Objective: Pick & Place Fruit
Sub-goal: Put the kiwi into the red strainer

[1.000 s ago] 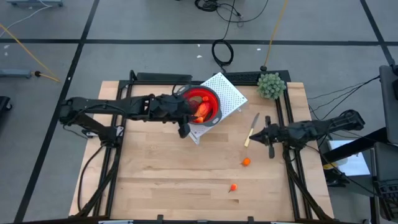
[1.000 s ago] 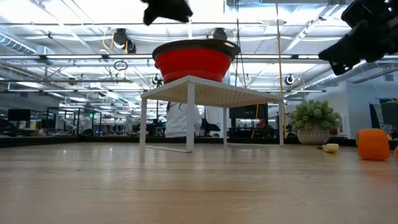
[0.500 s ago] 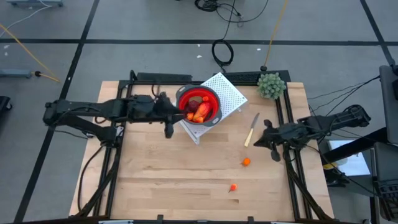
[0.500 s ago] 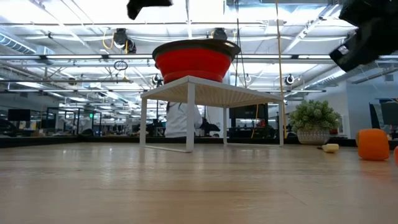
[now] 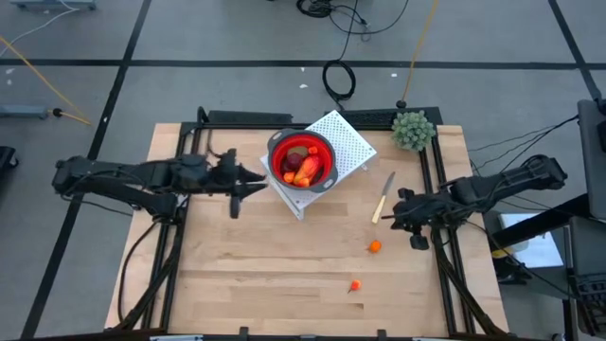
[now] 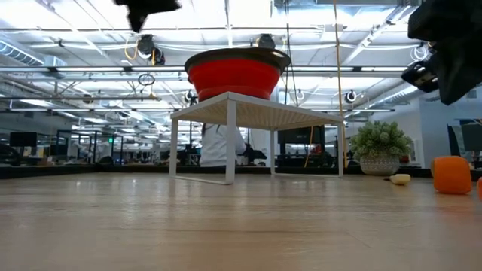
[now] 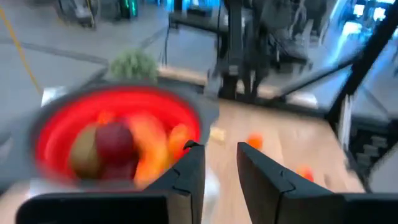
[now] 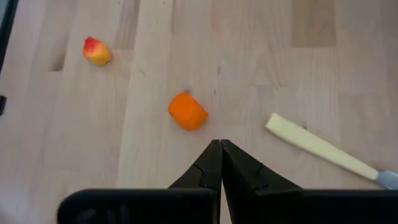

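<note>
Fruit is mostly in the red bowl [image 5: 302, 161] already: from above I can see a brown oval, a dark red ball and some orange-yellow pieces piled inside. The bowl sits on a little white perforated stand [image 5: 345, 142] at the back middle of the wooden table [image 5: 237, 275].

Two bits are on the bare wood over on the right half. One is an orange piece [image 5: 375, 247], and nearer the front edge there's a smaller red-and-yellow piece [image 5: 355, 285]. They're well apart from each other.

The left gripper [image 5: 254, 180] hangs in the air just to the left of the bowl, not touching it. Its fingers [image 7: 188, 174] stand a bit apart with nothing between them.

The right gripper [image 5: 405, 210] is over the right side of the table, above the spot between the orange piece and the pale-handled knife [image 5: 383, 198]. Its fingertips are pressed together and hold nothing. In its wrist view the orange piece [image 8: 188, 112] lies just ahead of the tips, with the knife handle [image 8: 314, 147] off to one side.

A green bushy plant [image 5: 413, 130] stands at the back right corner.
</note>
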Action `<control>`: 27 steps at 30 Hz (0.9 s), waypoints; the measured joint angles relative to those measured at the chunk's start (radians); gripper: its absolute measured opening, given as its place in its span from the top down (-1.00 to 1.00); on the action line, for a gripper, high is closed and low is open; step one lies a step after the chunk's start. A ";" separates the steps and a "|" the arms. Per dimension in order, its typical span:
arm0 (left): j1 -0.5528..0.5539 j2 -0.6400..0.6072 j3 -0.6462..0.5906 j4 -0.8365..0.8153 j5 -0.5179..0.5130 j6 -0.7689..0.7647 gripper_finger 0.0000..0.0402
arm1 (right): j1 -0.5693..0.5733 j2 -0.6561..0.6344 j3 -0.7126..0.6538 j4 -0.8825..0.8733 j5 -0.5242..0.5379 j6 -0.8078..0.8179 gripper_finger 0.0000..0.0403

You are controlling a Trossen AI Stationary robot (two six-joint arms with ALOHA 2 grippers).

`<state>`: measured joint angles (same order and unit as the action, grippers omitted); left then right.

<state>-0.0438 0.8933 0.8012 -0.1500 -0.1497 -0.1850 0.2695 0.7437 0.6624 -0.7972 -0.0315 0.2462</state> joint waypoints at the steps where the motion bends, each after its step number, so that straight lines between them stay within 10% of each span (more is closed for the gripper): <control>1: -0.003 -0.021 -0.020 -0.010 -0.001 -0.001 0.54 | 0.000 0.012 0.013 -0.014 0.000 -0.001 1.00; 27: -0.077 -0.432 -0.410 0.213 -0.008 0.018 0.54 | -0.001 0.247 0.212 -0.508 0.072 -0.228 0.97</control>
<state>-0.1211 0.4610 0.3907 0.0634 -0.1577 -0.1671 0.2687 0.9910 0.8742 -1.3052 0.0403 0.0186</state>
